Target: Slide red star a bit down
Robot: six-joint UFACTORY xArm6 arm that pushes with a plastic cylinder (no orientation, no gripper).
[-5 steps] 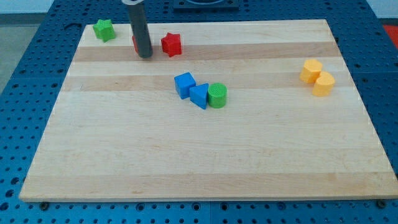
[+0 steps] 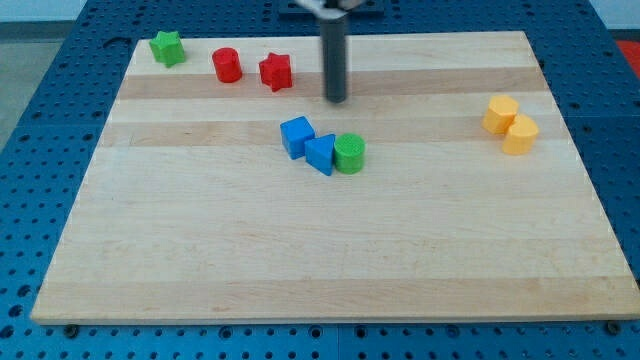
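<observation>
My tip (image 2: 336, 99), a bare rod holding nothing, stands right of the red star (image 2: 276, 71) near the board's far edge, touching no block, so I judge the approach unfinished: it must get behind the star's far side to push it nearer.

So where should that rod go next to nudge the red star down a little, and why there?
Probably up and leftward, to the far side of the red star. My tip stands to the star's right and slightly lower, not touching it. A downward push needs the tip at the star's top edge, and the red cylinder sits close on its left.
</observation>
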